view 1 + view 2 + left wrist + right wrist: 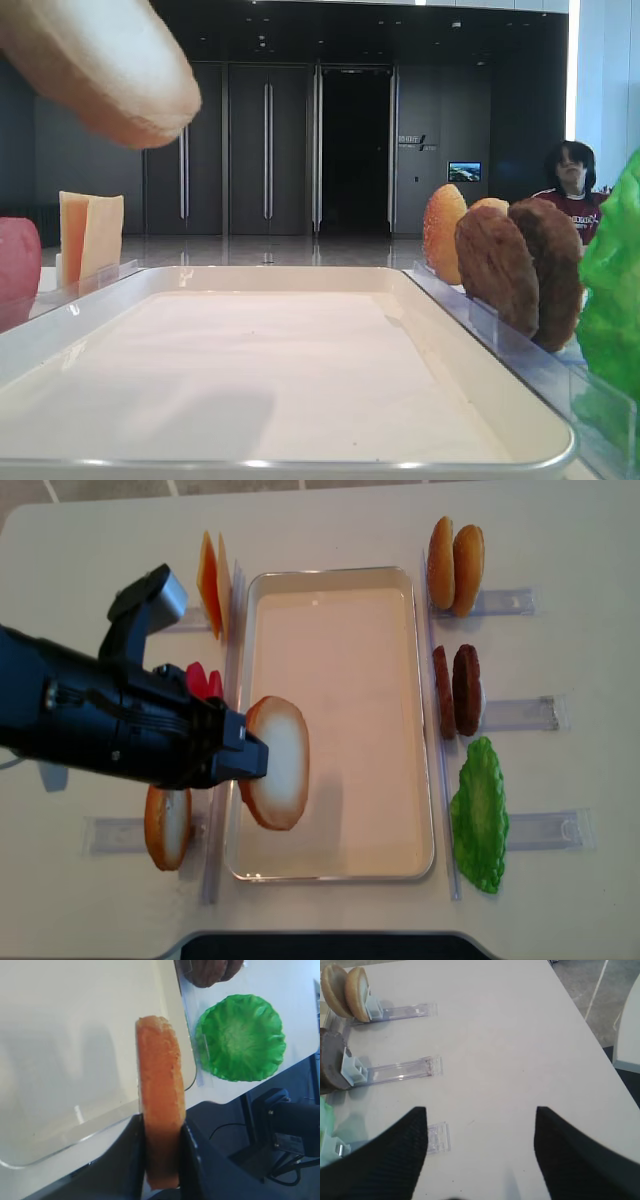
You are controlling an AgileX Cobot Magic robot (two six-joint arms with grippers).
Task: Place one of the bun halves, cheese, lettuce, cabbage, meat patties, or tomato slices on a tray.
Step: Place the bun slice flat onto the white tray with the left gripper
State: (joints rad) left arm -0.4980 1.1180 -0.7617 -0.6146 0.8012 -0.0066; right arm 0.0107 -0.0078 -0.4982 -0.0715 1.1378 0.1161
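Observation:
My left gripper (250,755) is shut on a flat bun half (280,765), held on edge above the front left part of the white tray (350,660). The left wrist view shows the bun's golden rim (159,1075) pinched between both fingers over the tray's corner (75,1035). Cheese slices (210,580) and a red tomato slice (203,680) stand left of the tray. Two meat patties (457,690) and green lettuce (480,815) lie to its right. My right gripper (481,1110) hangs open over bare table, holding nothing.
Two more bun halves (455,565) stand at the back right and an orange domed one (167,827) at the front left. Clear plastic holders (520,715) line both sides of the tray. A person (570,180) sits beyond the table.

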